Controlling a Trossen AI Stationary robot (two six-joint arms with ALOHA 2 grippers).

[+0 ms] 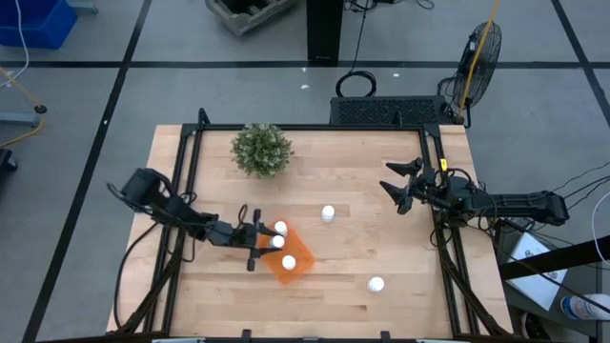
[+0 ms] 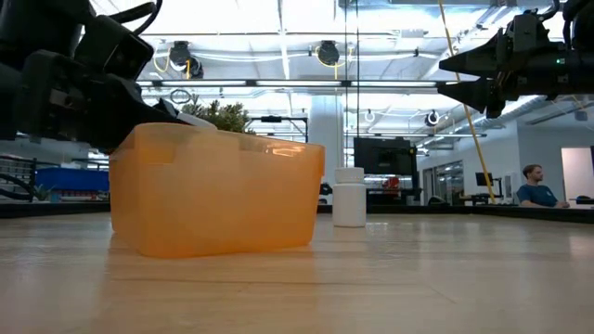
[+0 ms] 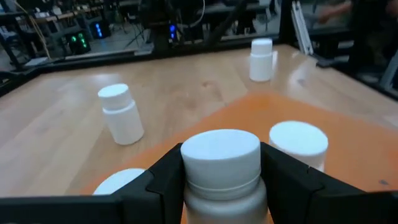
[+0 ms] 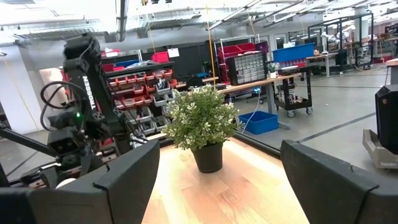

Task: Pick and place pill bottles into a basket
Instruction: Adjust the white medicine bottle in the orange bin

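The orange basket [image 1: 294, 267] lies near the table's front, left of centre; it also shows in the low view [image 2: 218, 199]. My left gripper [image 1: 270, 241] is over its left end, shut on a white pill bottle [image 3: 221, 168]. A second bottle [image 3: 298, 142] stands in the basket. A third [image 3: 121, 182] stands by the basket's far corner; I cannot tell whether it is inside. Two bottles stand upright on the bare table [image 1: 328, 213] [image 1: 376, 284]. My right gripper [image 1: 391, 183] is open and empty, raised at the table's right. My left gripper pinches the bottle between its two fingers [image 3: 163, 180], on the bottle's sides just below the cap [image 3: 221, 190]. The fingers come roughly level from the table's left. The bottle is upright over the basket; whether its bottom rests on the basket's floor is hidden.
A round green plant [image 1: 261, 150] in a pot stands at the table's far left. A black metal frame [image 1: 315, 127] runs along the table's far and side edges. Bare wood lies between the basket and my right gripper. A person [image 2: 535, 186] sits far behind the table.
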